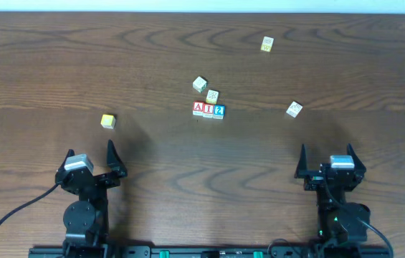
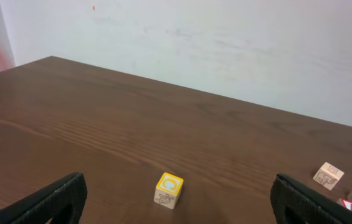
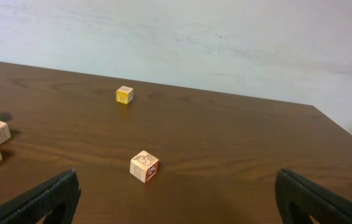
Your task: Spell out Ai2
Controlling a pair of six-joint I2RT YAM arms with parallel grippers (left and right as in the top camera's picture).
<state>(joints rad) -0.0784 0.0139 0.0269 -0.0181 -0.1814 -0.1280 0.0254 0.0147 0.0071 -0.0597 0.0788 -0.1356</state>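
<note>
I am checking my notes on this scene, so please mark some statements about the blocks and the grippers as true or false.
1. The A, I and 2 blocks stand in one row, side by side. True.
2. The left gripper holds the yellow block. False: it is open and empty; the block lies on the table ahead of it.
3. The right gripper is open. True.
4. The table holds only three blocks. False: eight show in the overhead view.
</note>
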